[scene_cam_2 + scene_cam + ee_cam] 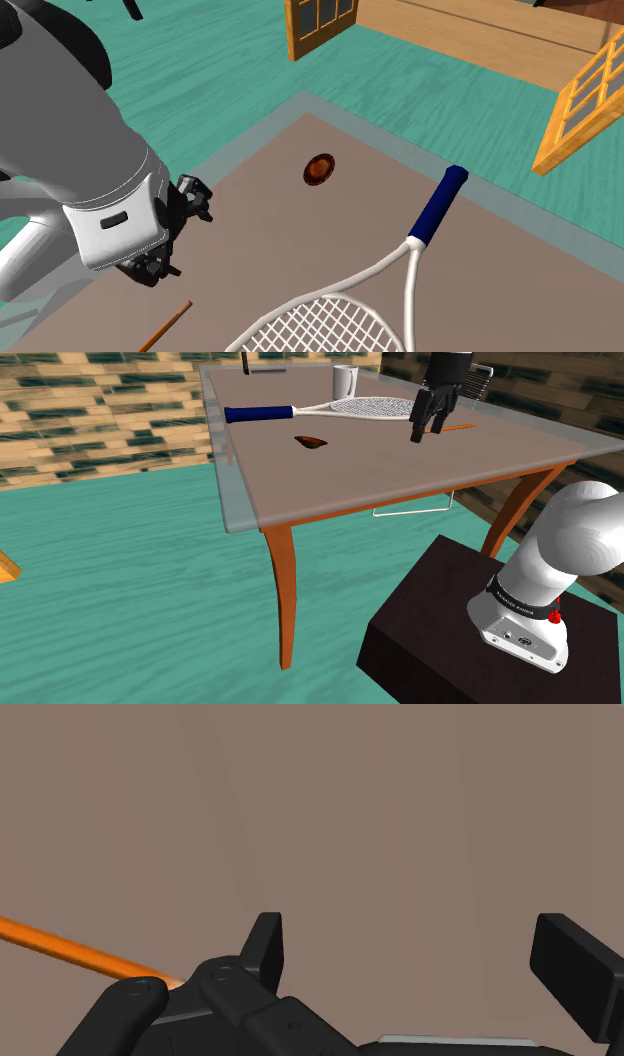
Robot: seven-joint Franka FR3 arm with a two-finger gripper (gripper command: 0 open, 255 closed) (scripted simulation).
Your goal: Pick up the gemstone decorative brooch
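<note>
view of the table (400, 477) with my gripper (428, 432) hanging above it, fingers spread wide and clasping nothing. the brooch (312, 442) lies flat on the smooth grey-brown top, well apart from the gripper toward the shoulder view's left, near the blue handle of the racket (350, 407). it is a small oval, glossy red-brown with a darker rim. i judge it light, stiff and likely slippery. it sits so low that my fingertips must come down almost to the tabletop, and closing across its short axis at the rim looks the surest hold. a gentle squeeze should do, since the stone may chip or skid out. a thin orange stick (80, 954) lies just beside my hand. the racket has a white frame and white strings.
</note>
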